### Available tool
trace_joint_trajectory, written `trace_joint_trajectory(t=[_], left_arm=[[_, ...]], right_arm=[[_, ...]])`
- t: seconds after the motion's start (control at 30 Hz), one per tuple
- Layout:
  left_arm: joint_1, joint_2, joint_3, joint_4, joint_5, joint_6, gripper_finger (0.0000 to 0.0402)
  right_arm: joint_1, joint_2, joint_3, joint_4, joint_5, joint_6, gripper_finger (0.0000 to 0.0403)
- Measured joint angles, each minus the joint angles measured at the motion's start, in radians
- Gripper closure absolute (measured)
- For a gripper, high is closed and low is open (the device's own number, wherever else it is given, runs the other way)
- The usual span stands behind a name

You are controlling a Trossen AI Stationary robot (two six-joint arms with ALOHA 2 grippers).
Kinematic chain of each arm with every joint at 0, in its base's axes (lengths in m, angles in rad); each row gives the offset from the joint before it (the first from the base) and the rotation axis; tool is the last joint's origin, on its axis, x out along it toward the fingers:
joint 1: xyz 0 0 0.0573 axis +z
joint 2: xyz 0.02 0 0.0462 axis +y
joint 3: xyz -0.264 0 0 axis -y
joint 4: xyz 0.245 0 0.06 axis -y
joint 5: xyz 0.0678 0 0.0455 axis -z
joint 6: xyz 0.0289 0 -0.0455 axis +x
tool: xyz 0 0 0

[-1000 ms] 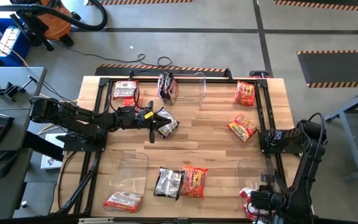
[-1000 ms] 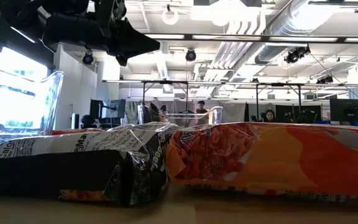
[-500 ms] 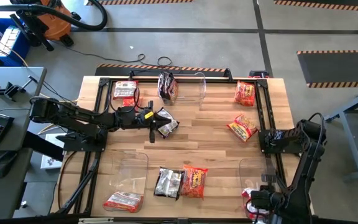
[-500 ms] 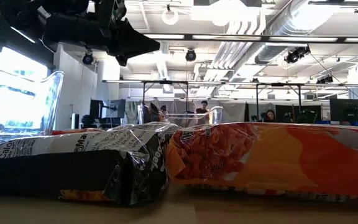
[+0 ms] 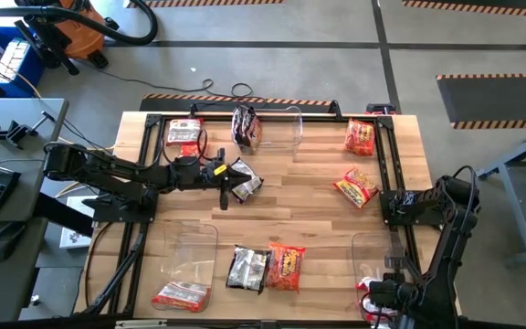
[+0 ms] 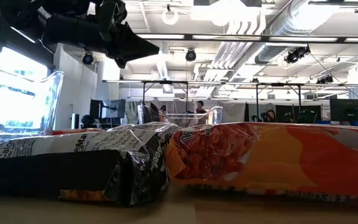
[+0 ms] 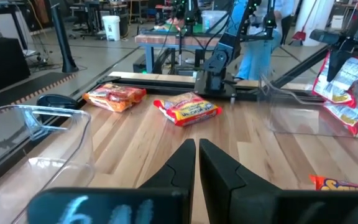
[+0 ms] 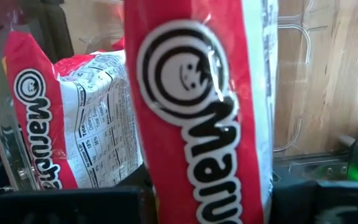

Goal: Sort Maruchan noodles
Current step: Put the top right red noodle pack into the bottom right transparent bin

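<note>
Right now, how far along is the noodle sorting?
Done: one red-and-white plastic packet looks to lie in the near-left clear bin, another in the near-right clear bin. In hand: the right gripper holds a third red-and-white packet there. Left: orange packets and dark packets lie loose; the left gripper is shut, empty.

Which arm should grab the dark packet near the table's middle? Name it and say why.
Left. Its gripper hangs right beside the dark packet, fingers shut and empty. The right gripper is at the near corner bin, holding a red-and-white packet.

Bright, even light; blurred close-ups
</note>
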Motion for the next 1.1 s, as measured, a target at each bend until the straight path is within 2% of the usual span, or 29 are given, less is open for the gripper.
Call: trace_joint_trajectory(t=[0.27, 0.43, 0.63, 0.77, 1.1], left_arm=[[0.000, 0.000, 0.000, -0.009, 0.000, 0.000, 0.0390], [-0.006, 0.000, 0.000, -0.009, -0.005, 0.003, 0.0390], [-0.023, 0.000, 0.000, -0.008, -0.030, 0.018, 0.0390], [-0.023, 0.000, 0.000, -0.008, -0.031, 0.015, 0.0390], [-0.024, 0.000, 0.000, -0.008, -0.031, 0.008, 0.0390]], right_arm=[[0.003, 0.000, 0.000, -0.013, -0.032, 0.023, 0.0316], [0.007, 0.021, 0.000, -0.014, -0.105, 0.001, 0.0316], [0.010, 0.043, 0.000, 0.009, -0.032, -0.001, 0.0316], [0.006, 0.043, 0.000, 0.011, -0.025, 0.006, 0.0313], [-0.012, 0.042, 0.000, 0.021, -0.064, 0.013, 0.0225]])
